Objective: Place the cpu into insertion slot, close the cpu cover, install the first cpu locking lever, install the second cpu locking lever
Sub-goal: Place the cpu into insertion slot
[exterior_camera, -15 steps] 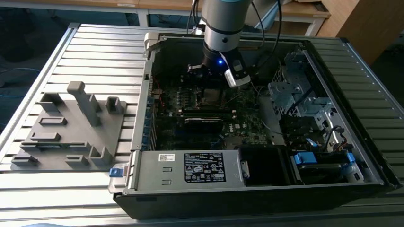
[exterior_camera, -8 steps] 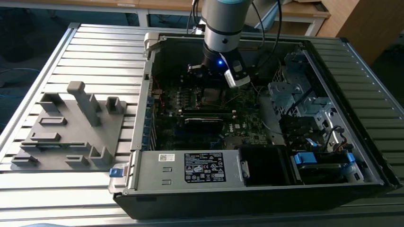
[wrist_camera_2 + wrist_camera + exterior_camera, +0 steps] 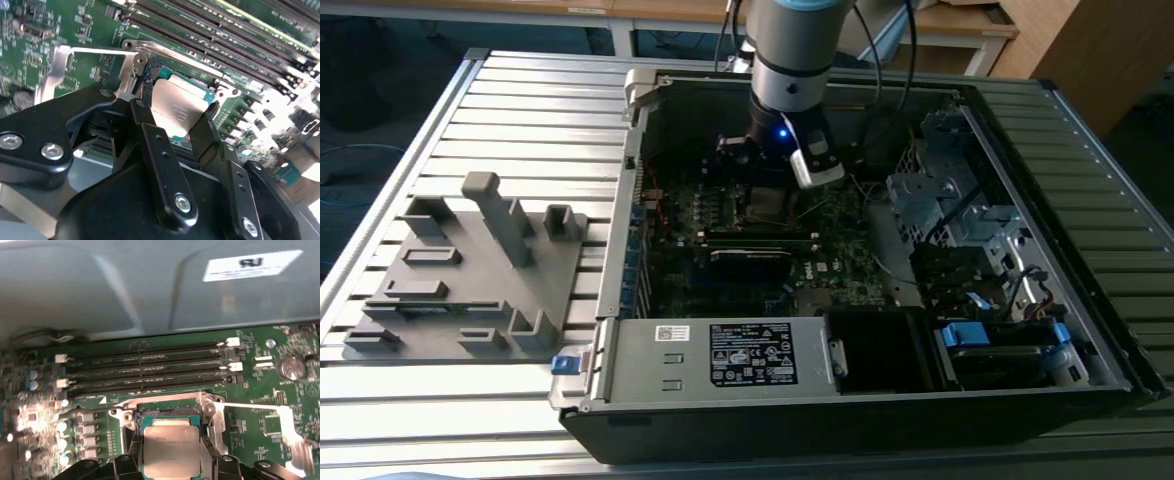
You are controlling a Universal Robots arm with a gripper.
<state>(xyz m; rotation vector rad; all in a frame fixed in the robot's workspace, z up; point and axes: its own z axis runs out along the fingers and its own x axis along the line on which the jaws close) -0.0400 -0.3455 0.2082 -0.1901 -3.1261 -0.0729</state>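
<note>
1. Step in hand, as I judge it: the first one, placing the cpu (image 3: 167,450) into the slot (image 3: 165,418).
2. In the exterior view the arm reaches down into the open case (image 3: 1067,250) on the worktop (image 3: 520,100), with the end effector (image 3: 774,185) over the board's middle.
3. In both wrist views the end effector (image 3: 176,107) is clamped on the cpu (image 3: 177,107), one finger (image 3: 142,102) on each of two opposite edges.
4. The cpu hangs right over the slot (image 3: 152,72), just beside the memory slots (image 3: 150,370). It looks slightly tilted and not yet seated, though I cannot tell whether one edge already touches.
5. A lever (image 3: 250,406) sticks out sideways from the slot's rim and looks unlatched, so the cover and lever steps appear undone.
6. Seating calls for the cpu to be level and square to the rim, lowered gently without sliding, since the contacts underneath would likely bend under a skewed push.
</note>
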